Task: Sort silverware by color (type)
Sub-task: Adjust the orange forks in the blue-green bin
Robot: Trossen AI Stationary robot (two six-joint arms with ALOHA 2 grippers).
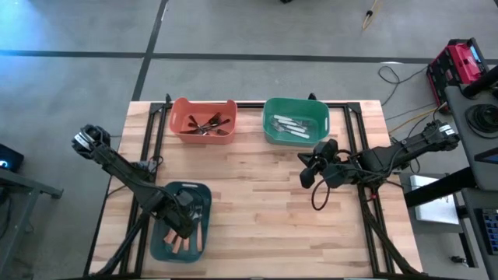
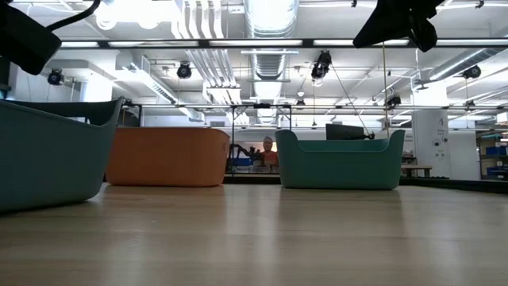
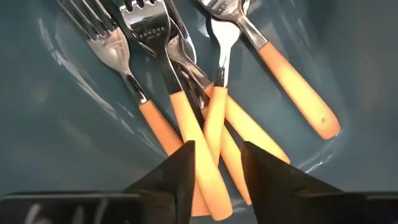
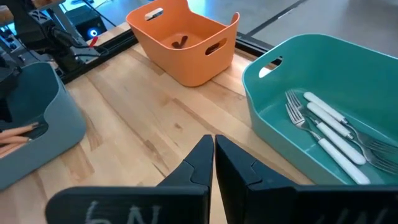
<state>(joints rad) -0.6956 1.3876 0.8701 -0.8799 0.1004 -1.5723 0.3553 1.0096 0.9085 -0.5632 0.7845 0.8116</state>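
The left arm is reached down into the dark teal bin [image 1: 159, 241] at the table's near left corner. The left gripper [image 3: 216, 163] is parted above the orange-handled forks [image 3: 186, 118] lying in that bin; nothing is gripped. The right gripper [image 4: 213, 157] is held shut and empty above the bare table [image 1: 257, 210], near the green bin [image 1: 296, 120] of white-handled forks [image 4: 326, 127]. Black utensils [image 1: 208, 124] are held in the orange bin [image 1: 180, 117].

orange-handled forks [image 3: 186, 118] heaped, white-handled forks [image 4: 329, 134] binned
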